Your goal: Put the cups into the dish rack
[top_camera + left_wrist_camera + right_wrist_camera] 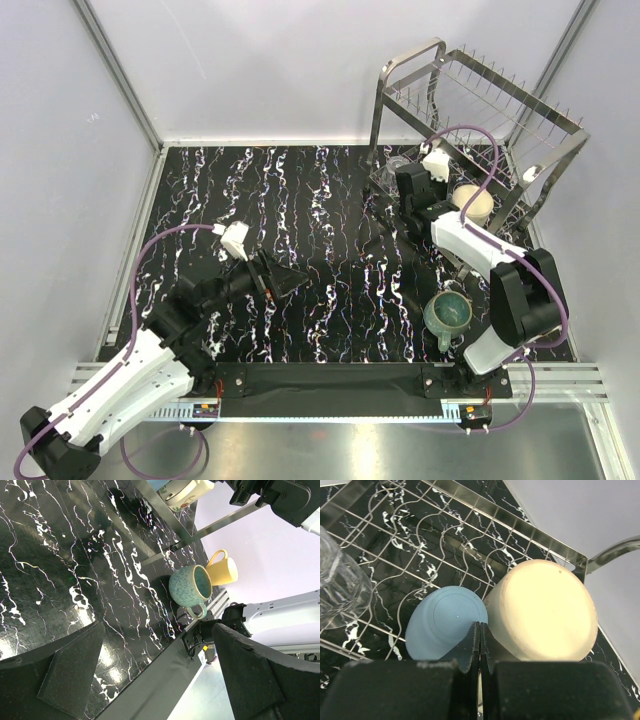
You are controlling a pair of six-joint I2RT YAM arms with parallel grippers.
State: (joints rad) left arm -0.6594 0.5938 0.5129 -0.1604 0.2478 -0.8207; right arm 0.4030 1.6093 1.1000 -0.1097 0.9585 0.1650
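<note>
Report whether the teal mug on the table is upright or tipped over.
Upright: the teal glazed mug stands on its base, and its open mouth faces up toward the top camera.

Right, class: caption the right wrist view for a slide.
Shut right pincer over an inverted light-blue cup and cream mug in the dish rack, glass tumbler alongside.

In dish rack (445, 545): tumbler (340, 585), small cup (442, 622), mug (545, 610) (left to right).
</note>
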